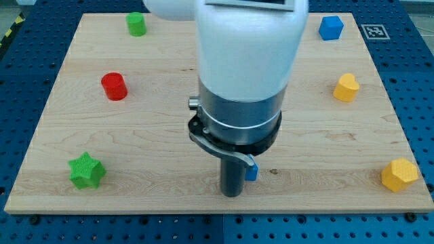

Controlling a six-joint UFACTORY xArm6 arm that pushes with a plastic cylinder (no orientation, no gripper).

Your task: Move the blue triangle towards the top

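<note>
Only a small blue sliver of the blue triangle shows, low in the middle of the wooden board. The rest is hidden behind the arm, so its shape cannot be made out. My dark rod comes down from the large white and grey arm body that covers the board's centre. My tip stands near the board's bottom edge, right against the blue triangle's left side and slightly below it.
A green cylinder is at top left, a red cylinder at left, a green star at bottom left. A blue cube is at top right, a yellow heart at right, a yellow hexagon at bottom right.
</note>
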